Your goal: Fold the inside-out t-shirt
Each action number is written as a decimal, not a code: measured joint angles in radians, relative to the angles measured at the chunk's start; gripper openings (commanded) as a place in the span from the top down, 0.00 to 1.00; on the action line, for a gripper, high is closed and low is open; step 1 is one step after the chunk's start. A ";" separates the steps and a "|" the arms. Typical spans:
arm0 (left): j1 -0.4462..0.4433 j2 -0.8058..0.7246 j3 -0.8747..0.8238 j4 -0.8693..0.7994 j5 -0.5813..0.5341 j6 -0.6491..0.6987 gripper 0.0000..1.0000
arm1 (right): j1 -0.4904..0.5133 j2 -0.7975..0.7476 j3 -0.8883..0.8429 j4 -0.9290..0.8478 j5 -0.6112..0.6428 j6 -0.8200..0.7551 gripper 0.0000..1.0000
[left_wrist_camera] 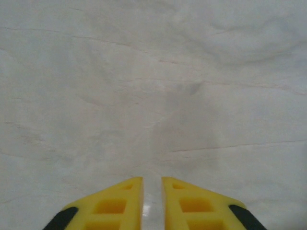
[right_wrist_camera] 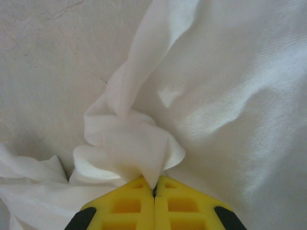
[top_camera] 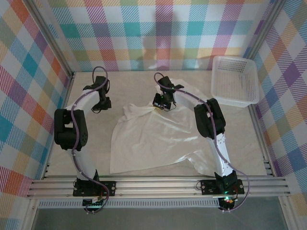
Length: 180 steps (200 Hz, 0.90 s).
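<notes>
Right gripper (right_wrist_camera: 154, 184) has shirt (right_wrist_camera: 216, 96) pinched at its far edge; left gripper (left_wrist_camera: 152, 184), narrow and empty, sits left of it.

t-shirt (top_camera: 158, 139): soft white cloth, matt, creased
table (top_camera: 86, 143): pale marbled top, smooth, faint veins
basket (top_camera: 233, 80): white plastic mesh
right gripper (right_wrist_camera: 154, 184): yellow plastic, matt
rail (top_camera: 158, 184): ribbed metal, dull sheen

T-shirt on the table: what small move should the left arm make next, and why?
Probably open the left gripper wider and shift it right toward the t-shirt. Its jaws stand nearly closed on nothing over bare table, while the right gripper is shut on a bunched fold of the cloth.
</notes>
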 measured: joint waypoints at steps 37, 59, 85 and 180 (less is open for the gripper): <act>-0.072 -0.054 -0.049 0.054 0.249 -0.134 0.45 | 0.000 0.000 0.000 0.001 -0.001 0.003 1.00; -0.134 -0.026 -0.039 0.068 0.301 -0.187 0.42 | 0.000 0.000 0.000 0.002 -0.009 0.003 1.00; -0.142 0.070 0.021 0.072 0.321 -0.223 0.56 | 0.000 0.000 0.000 0.003 -0.018 0.003 1.00; -0.014 0.161 0.045 0.077 0.399 -0.274 1.00 | 0.000 -0.003 0.000 0.003 -0.023 0.003 1.00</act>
